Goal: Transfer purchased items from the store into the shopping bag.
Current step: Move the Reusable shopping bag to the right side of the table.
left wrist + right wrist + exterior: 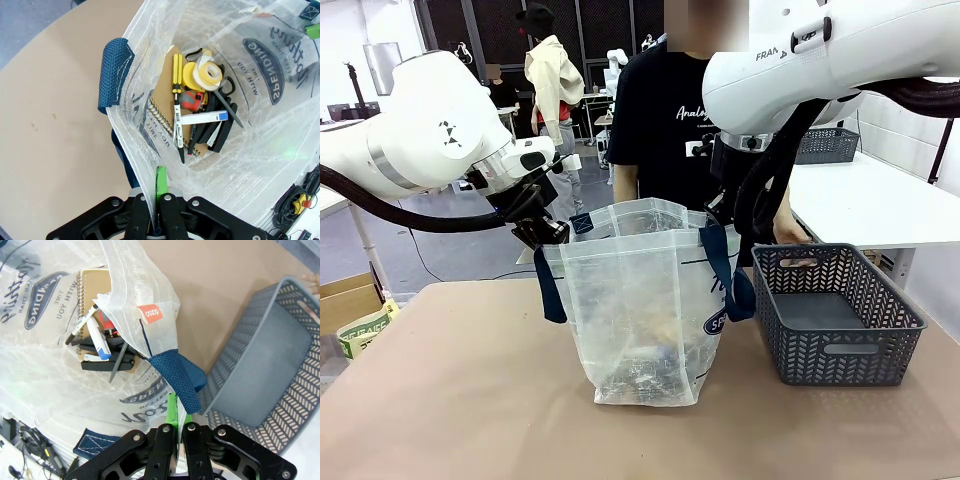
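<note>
Both clamped on shopping bag (pixel 640 300) rim — left gripper (pixel 156 186), right gripper (pixel 179 415), purchased items (pixel 200 105) inside

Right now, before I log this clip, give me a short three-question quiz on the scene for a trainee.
1. True or false: the purchased items lie in the grey basket.
2. What do both arms' jaws clamp? A) the rim of the shopping bag; B) the basket's rim; C) a notebook.
3. Fill in: in the front view the basket stands on the bag's ___ side.
Key: 1 false, they lie in the bag; 2 A; 3 right.
</note>
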You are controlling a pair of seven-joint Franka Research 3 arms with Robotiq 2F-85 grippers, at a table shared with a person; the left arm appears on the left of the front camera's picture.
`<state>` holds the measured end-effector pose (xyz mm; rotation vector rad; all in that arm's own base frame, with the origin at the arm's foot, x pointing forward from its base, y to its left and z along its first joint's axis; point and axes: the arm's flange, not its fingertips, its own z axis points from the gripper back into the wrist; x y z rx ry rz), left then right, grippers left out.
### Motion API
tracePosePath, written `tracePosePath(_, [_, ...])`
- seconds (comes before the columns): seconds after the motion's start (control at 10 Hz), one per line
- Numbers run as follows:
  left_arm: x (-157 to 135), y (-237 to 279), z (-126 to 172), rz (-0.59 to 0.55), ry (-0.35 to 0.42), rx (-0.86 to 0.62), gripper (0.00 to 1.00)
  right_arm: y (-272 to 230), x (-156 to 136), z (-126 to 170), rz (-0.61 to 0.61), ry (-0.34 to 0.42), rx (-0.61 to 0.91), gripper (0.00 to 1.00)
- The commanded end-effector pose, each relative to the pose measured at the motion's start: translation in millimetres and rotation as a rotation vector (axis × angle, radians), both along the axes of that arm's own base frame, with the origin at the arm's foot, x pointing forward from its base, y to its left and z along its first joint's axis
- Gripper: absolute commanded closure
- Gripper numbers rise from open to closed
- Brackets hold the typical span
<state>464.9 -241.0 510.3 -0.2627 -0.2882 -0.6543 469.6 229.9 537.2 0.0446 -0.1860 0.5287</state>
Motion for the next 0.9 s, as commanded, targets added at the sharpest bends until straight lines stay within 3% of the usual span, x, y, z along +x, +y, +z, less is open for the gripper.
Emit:
tracePosePath(0.0, [-0.5, 1.3, -0.5, 0.009, 0.001, -0.001, 1.00, -0.6, 0.0, 0.2, 0.001, -0.001, -0.001, 1.00])
tracePosePath(0.8, [-0.5, 1.3, -0.5, 0.009, 0.001, -0.001, 1.00, -0.6, 0.0, 0.2, 0.001, -0.001, -0.001, 1.00])
